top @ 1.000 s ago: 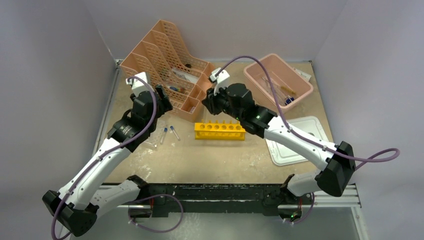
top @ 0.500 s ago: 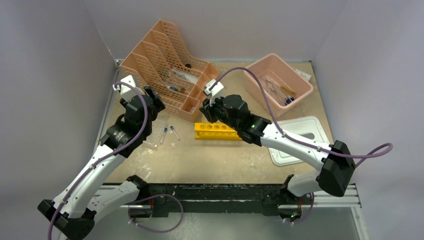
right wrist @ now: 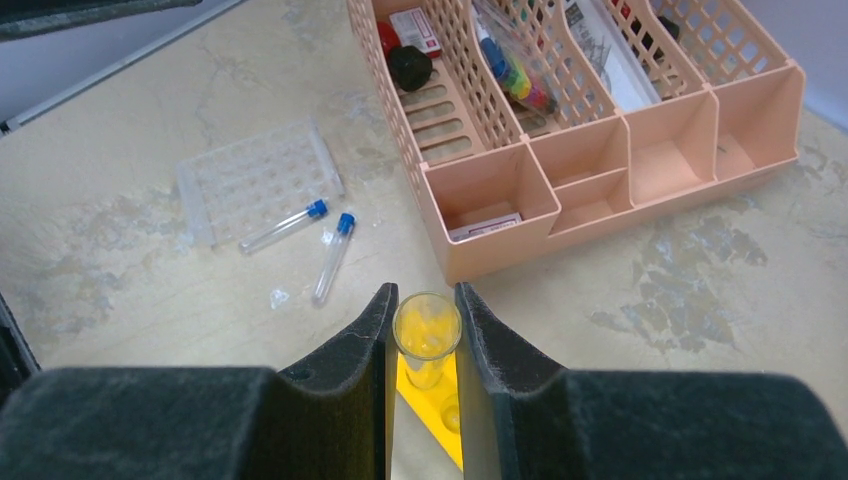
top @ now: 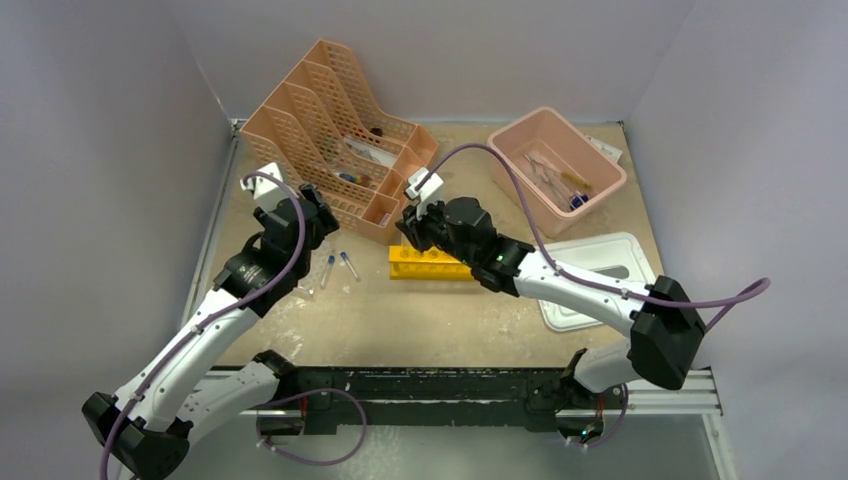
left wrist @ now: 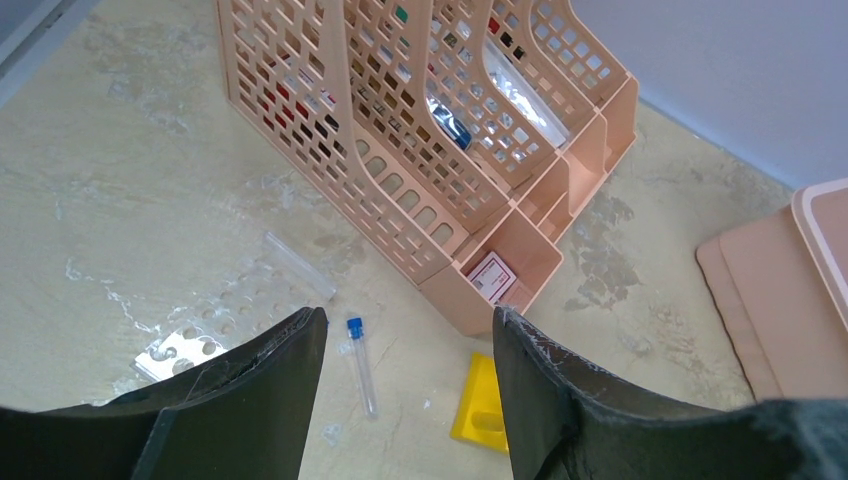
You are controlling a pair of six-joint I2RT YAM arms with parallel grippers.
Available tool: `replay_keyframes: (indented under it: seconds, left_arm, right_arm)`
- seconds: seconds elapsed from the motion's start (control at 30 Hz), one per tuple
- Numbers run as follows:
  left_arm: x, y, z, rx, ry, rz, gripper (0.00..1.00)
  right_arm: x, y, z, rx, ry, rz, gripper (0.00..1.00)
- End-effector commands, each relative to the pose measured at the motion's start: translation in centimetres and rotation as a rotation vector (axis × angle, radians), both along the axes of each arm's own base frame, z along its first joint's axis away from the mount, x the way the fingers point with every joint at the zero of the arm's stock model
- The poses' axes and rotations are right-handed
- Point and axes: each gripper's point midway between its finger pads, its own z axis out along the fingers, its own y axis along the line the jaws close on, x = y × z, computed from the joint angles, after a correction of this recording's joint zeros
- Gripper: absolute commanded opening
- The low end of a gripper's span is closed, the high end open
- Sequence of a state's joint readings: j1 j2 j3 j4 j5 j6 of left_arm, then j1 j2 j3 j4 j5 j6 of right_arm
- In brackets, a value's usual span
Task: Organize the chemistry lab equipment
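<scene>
Right gripper, mine, clamped a clear open tube above the yellow holed rack; peach mesh organizer ahead; left gripper gaped empty.

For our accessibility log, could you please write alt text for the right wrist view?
The right end effector pinches a clear open-topped plastic tube upright over the yellow plastic test-tube rack. Beyond, two thin clear blue-capped tubes lie on the beige table near a peach mesh desk organizer.
</scene>
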State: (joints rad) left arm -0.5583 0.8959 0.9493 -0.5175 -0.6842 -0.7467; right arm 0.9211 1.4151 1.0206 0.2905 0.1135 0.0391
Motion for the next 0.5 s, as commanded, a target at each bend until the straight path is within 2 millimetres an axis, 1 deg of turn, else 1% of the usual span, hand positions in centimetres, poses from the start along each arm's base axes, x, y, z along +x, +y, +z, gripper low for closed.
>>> replay_keyframes:
  seconds: [0.0, 0.17, 0.23, 0.33, 0.47]
  left_arm:
    - [0.4, -0.6, 0.1, -0.052, -0.026, -0.006, 0.61]
    - [0.4, -0.7, -1.0, -0.043, 0.000, -0.002, 0.61]
    - [0.3, -0.3, -1.0, -0.035, -0.004, 0.010, 0.61]
    - [0.1, 0.3, -0.8, -0.025, -0.015, 0.033, 0.61]
    - [0.2, 0.1, -1.3, -0.024, -0.003, 0.028, 0.61]
  right_arm:
    - [0.3, 0.8, 0.5, 0.029, -0.050, 0.025, 0.11]
    - [0.5, 0.9, -1.8, -0.014, -0.027, 0.022, 0.11]
    - [1.0, 0.7, -2.6, -0.031, -0.017, -0.007, 0.11]
    - [1.1, 0.6, -3.6, -0.034, -0.016, -0.014, 0.11]
    - [0.9, 0.9, -4.7, -0.029, -0.017, 0.003, 0.11]
